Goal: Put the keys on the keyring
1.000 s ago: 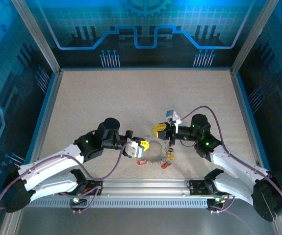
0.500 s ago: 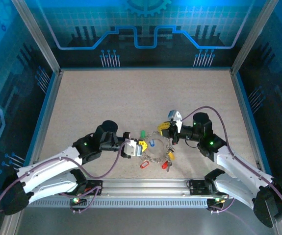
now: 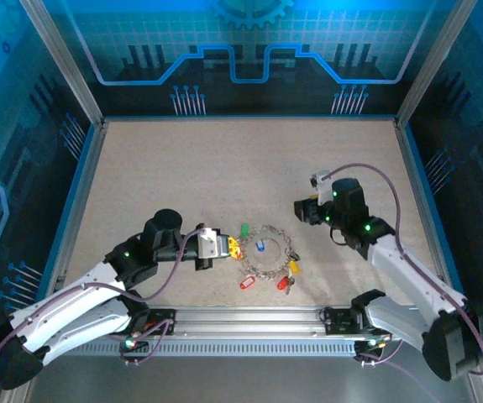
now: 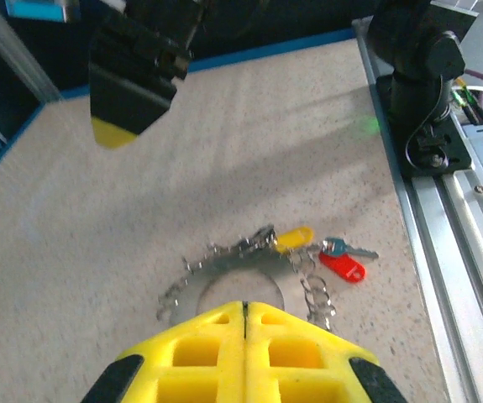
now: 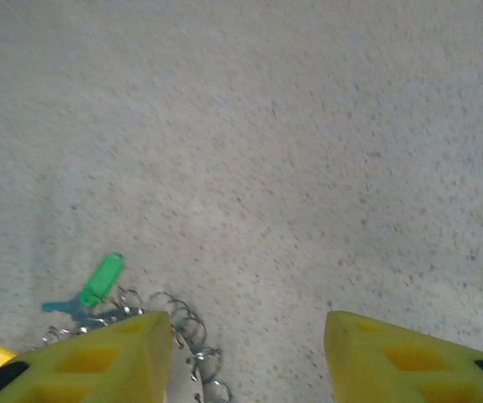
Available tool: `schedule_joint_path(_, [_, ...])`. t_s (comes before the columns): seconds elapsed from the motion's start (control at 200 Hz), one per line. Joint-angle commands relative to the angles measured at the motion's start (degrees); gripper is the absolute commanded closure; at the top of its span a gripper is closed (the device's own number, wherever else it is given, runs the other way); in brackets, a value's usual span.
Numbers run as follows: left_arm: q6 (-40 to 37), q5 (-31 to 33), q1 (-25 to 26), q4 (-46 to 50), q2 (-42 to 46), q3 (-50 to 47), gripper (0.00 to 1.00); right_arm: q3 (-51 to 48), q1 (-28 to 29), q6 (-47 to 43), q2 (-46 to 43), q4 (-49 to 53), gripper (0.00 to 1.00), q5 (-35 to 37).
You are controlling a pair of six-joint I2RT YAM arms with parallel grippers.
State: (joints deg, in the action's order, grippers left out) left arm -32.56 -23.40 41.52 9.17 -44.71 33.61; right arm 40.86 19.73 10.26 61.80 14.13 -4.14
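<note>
The dark grey jagged metal keyring (image 3: 265, 271) is lying on the speckled beige table (image 3: 224, 168), near its front edge. A small green-headed metal key (image 3: 244, 229) is lying at the ring's far-left edge. A blue-headed key (image 3: 259, 245) is lying inside it, a red-headed key (image 3: 245, 283) at its near left and a yellow-headed key (image 3: 292, 267) at its near right. The left gripper (image 3: 233, 248) is sitting just left of the ring. The right gripper (image 3: 301, 210) is hanging behind and right of it, apart.

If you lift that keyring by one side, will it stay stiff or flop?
Probably stiff: the keyring looks like a flat round band with small loops around its edge, so it would likely keep its shape. The red key and yellow key splay loosely from it, so they'd probably swing downward. Pushed, it should drag rather than roll.
</note>
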Motion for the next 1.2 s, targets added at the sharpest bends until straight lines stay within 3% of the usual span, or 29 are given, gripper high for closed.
schedule_joint_path(0.0, [6.4, 1.5, -4.9, 7.1, 0.7, 2.6, 1.0, 1.6, -0.2, -12.3, 2.8, 6.3, 0.48, -2.6])
schedule_joint_path(0.085, [14.0, 5.3, -10.3, 10.5, -0.7, 4.5, 1.0, -0.1, -0.3, -19.3, 3.2, 3.3, 0.44, -0.6])
schedule_joint_path(0.24, [21.1, 7.6, -17.4, 24.3, -9.3, 12.1, 1.0, 1.0, 2.9, -29.7, 7.2, 3.6, 0.43, 6.8])
schedule_joint_path(0.3, [20.9, 6.4, -18.3, 28.2, -12.5, 14.4, 1.0, 2.6, 4.2, -35.9, 10.6, 6.1, 0.44, 7.0])
schedule_joint_path(0.48, [23.9, 10.7, -20.2, 32.6, -17.8, 16.5, 1.0, 5.5, 5.5, -51.7, 18.8, 15.2, 0.45, 4.0])
schedule_joint_path(0.595, [23.8, 8.0, -22.2, 31.8, -18.6, 15.2, 1.0, 4.9, 6.2, -58.3, 20.3, 13.4, 0.47, -0.9])
schedule_joint_path(0.795, [24.1, 3.5, -23.1, 25.8, -15.1, 11.0, 1.0, 6.2, 8.9, -65.7, 23.4, 8.7, 0.55, -1.2])
schedule_joint_path(0.915, [24.1, 1.7, -23.1, 22.8, -11.9, 8.8, 1.0, 6.6, 8.9, -69.0, 24.3, 6.5, 0.55, -1.1])
schedule_joint_path(1.086, [23.0, -2.2, -23.1, 19.2, -7.1, 5.7, 1.0, 8.7, 8.2, -72.7, 26.8, 6.9, 0.54, -2.1])
schedule_joint_path(1.196, [22.8, -3.4, -23.0, 16.9, -4.2, 3.7, 1.0, 11.4, 7.7, -75.0, 29.3, 9.3, 0.59, -3.7])
